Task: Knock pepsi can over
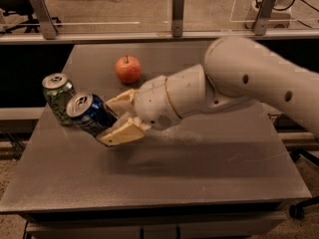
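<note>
Tilted pepsi can (89, 114) near the tabletop's (199, 183) left edge, pincer (107, 121) clamped around it — silver top leaning left, just beside the upright green can (57, 97), red apple (128, 69) toward the far edge.

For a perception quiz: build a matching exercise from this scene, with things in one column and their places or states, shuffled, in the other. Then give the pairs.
Things:
1. pepsi can
2. green can
3. apple
4. gripper

Places or states:
A. upright, near the left edge of the table
B. toward the far edge, on its own
C. tilted leftward, between two fingers
D. left of centre, shut on a can

Pairs: 1-C; 2-A; 3-B; 4-D
</note>
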Controlling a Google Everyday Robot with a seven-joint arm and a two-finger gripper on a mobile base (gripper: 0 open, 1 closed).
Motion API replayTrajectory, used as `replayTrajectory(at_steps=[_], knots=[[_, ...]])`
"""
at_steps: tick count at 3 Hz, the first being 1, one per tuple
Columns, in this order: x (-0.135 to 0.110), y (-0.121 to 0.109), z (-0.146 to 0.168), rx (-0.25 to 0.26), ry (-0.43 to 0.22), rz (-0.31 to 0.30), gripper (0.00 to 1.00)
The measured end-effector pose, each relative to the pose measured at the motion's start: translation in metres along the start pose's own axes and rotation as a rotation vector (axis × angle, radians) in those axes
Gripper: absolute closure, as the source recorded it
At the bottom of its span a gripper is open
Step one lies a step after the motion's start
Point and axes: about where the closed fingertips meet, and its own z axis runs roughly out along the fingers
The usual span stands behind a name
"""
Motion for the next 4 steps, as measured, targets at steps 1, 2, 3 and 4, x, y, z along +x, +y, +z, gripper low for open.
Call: replayTrajectory(at_steps=[1,2,3,4], knots=[[-0.046,-0.01,-0.04,0.015,0.199,-0.095,1.0],[-0.039,-0.017,-0.052,-0.005,0.289,-0.073,1.0],[-0.033,-0.015,-0.044,-0.054,0.337,-0.062,1.0],[-0.011,-0.01,-0.046,-0.106,0.499,-0.005,1.0]])
